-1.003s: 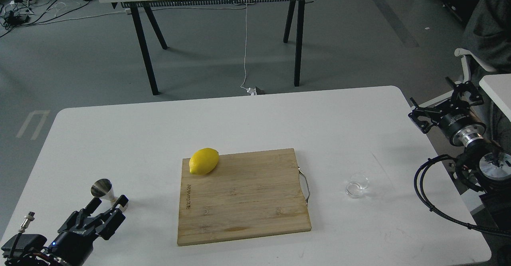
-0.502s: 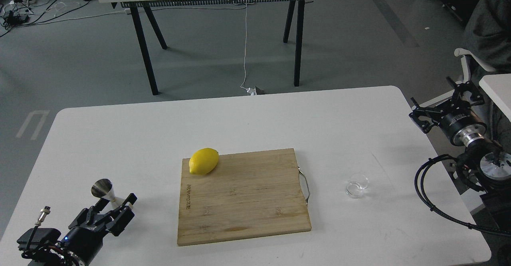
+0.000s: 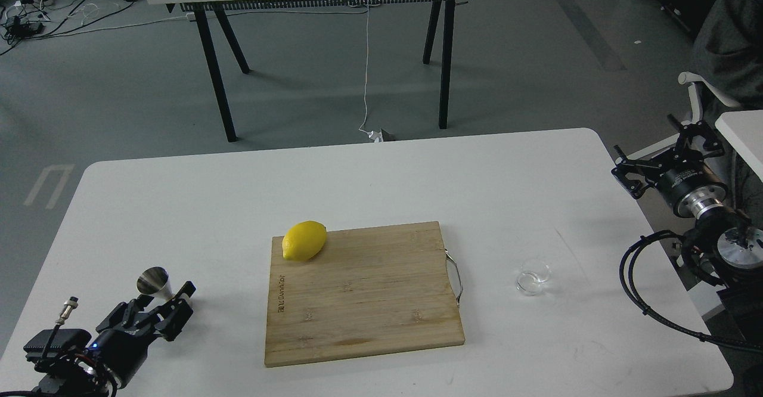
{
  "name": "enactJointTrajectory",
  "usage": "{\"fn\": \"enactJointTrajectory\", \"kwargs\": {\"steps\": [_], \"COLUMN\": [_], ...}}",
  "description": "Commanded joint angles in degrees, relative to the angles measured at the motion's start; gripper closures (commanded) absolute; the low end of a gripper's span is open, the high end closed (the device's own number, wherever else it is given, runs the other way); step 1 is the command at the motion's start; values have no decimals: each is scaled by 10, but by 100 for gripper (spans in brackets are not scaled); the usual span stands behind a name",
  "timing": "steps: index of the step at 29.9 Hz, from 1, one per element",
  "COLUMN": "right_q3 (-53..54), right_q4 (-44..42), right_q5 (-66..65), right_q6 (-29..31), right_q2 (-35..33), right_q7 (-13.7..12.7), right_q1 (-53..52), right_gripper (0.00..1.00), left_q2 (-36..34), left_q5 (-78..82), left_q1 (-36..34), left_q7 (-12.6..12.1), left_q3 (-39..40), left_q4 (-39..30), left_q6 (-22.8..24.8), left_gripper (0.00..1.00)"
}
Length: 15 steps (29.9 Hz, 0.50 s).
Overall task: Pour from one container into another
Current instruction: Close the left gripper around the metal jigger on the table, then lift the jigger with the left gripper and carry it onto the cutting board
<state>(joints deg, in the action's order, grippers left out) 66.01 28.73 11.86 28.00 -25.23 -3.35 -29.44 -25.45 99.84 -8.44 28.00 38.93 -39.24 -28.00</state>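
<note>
Glass cup [image 3: 533, 279] sits upright on the white desk [image 3: 381, 170], to the right of the wooden cutting board [image 3: 363, 292] and a little beyond its wire handle [image 3: 456, 278]; whether it holds anything cannot be told. The steel jigger [image 3: 156, 284] stands well to the left of the board, near the desk's front left corner.

The left end effector [image 3: 170, 306] lies low, just in front of the jigger, its fingers apart, one tip beside the jigger's lower cone. Over the last second it swung right toward the board, then drew back leftward and closer under the jigger, while the jigger itself stayed put. I read this as alignment for a grasp of the jigger, not yet a hold.

The right end effector [image 3: 667, 158] hangs past the desk's right edge, well right of the board, its fingers spread; it has barely shifted, and the cup has not moved. So pouring has not begun, and the cup is untouched.

A lemon [image 3: 304, 240] rests on the board's far left corner. Writing is burned along the board's left edge, too small to read surely.
</note>
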Motion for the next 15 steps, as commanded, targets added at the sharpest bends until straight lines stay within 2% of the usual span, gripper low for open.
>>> {"fn": "enactJointTrajectory", "kwargs": {"steps": [1,8,11,15], "right_q3": [0,0,0,1], "right_q4": [0,-6,-6,-7], "right_q5": [0,0,0,0], "right_q6": [0,0,0,0], "right_q2": [0,0,1,1], "right_q7": [0,0,0,0], "right_q1": [0,1,1,1], "right_gripper": [1,1,1,1], "left_q2": [7,8,8,7], "left_q5": [-1,-2,-3,-4], "left_q1": [-8,-13,-15,-15], "left_q7": [0,0,0,0], "left_q3": [-5,-5,-4,-5], "left_q4": [10,10,10,10], "left_q6": [0,0,0,0], "left_gripper": [40,68,86,93]}}
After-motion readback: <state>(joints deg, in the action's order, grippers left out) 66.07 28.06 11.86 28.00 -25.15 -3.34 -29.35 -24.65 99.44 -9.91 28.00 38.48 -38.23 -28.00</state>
